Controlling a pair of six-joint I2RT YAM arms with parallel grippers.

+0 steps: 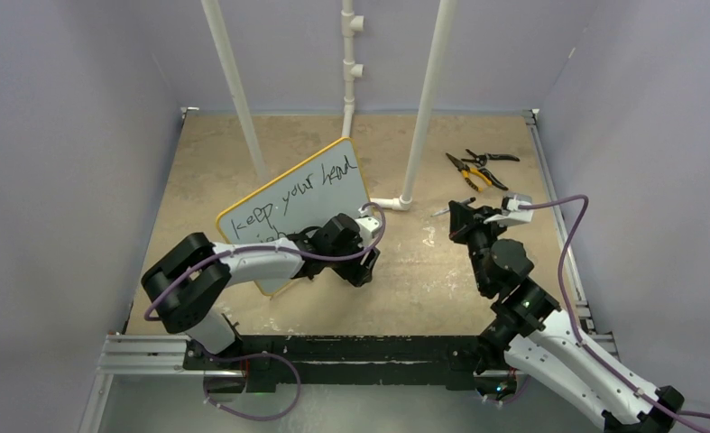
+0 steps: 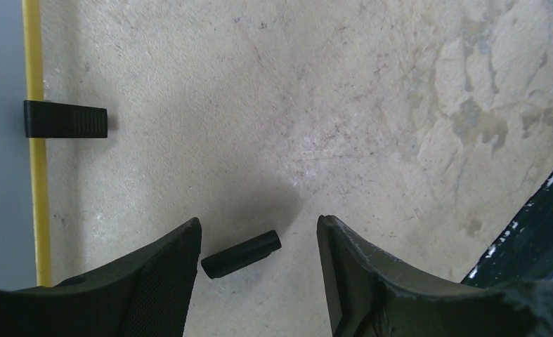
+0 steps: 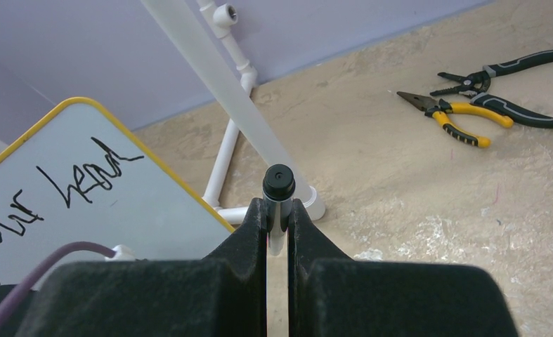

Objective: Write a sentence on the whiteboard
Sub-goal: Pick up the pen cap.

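Observation:
The whiteboard (image 1: 333, 203), yellow-framed, stands tilted at the table's middle left. The sentence (image 1: 304, 193) in black reads "keep your head"; a lower line is mostly hidden behind my left arm. My left gripper (image 1: 366, 269) is open, pointing down at the table just right of the board, with a small black marker cap (image 2: 242, 254) lying between its fingers (image 2: 168, 281). The board's frame (image 2: 36, 175) and a black foot (image 2: 66, 119) show at that view's left. My right gripper (image 1: 459, 216) is shut on a marker (image 3: 278, 186), held off to the right of the board (image 3: 140, 203).
White PVC pipes (image 1: 423, 99) rise from the table behind the board, with a base fitting (image 3: 308, 203) near the marker. Yellow-handled pliers (image 1: 470, 171) and black-handled pliers (image 1: 491, 162) lie at the back right. Grey walls enclose the table.

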